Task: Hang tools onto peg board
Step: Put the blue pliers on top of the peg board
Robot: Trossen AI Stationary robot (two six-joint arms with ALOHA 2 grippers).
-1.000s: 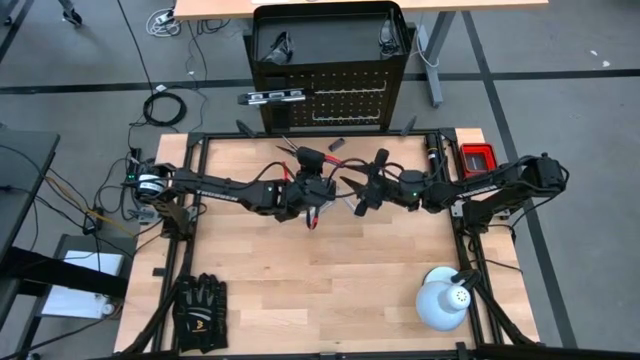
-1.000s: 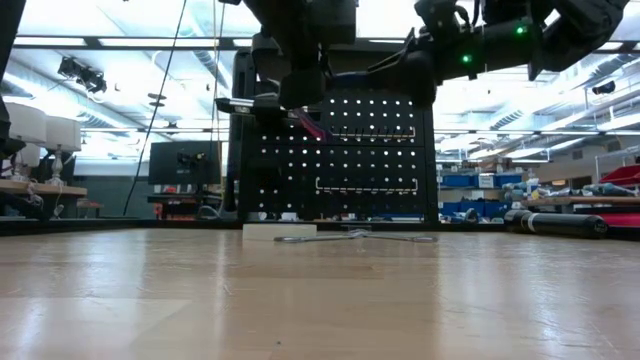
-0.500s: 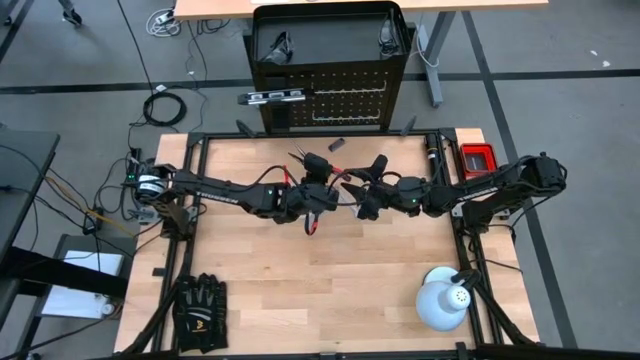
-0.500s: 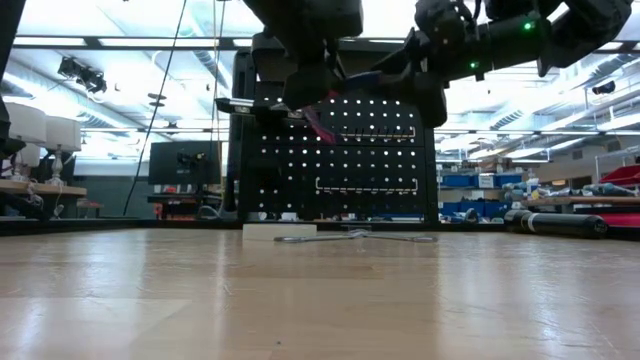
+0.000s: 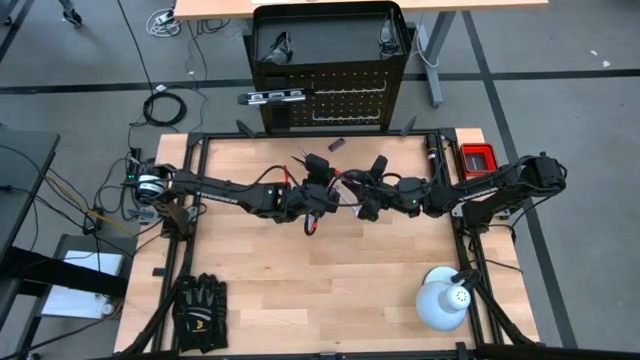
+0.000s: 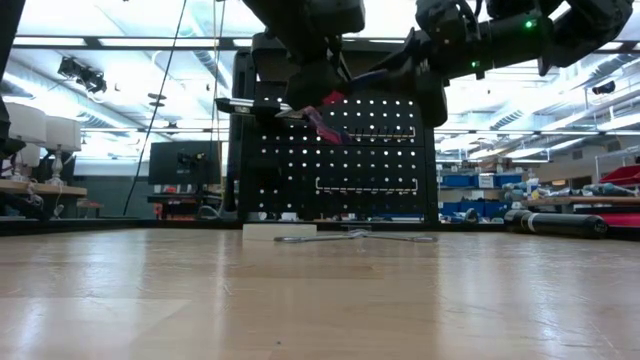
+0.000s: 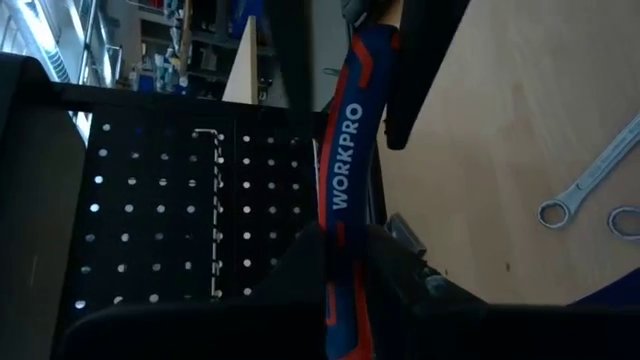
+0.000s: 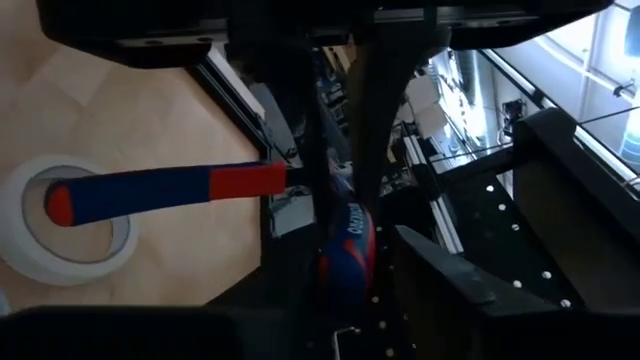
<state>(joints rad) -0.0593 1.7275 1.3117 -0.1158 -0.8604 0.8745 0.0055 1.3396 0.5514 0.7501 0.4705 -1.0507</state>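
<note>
**Pliers held aloft before the peg board**

My left gripper (image 5: 318,178) is clenched on the red-handled pliers (image 7: 340,190), raised above the table (image 5: 300,290) just in front of the peg board (image 5: 340,100). One handle runs between my fingers toward my right gripper. My right gripper (image 5: 368,190) points level, its fingers closing around a handle of the pliers. Two silver wrenches (image 6: 355,237) and the white tape roll (image 8: 60,235) lie on the table near the board's foot.
</note>
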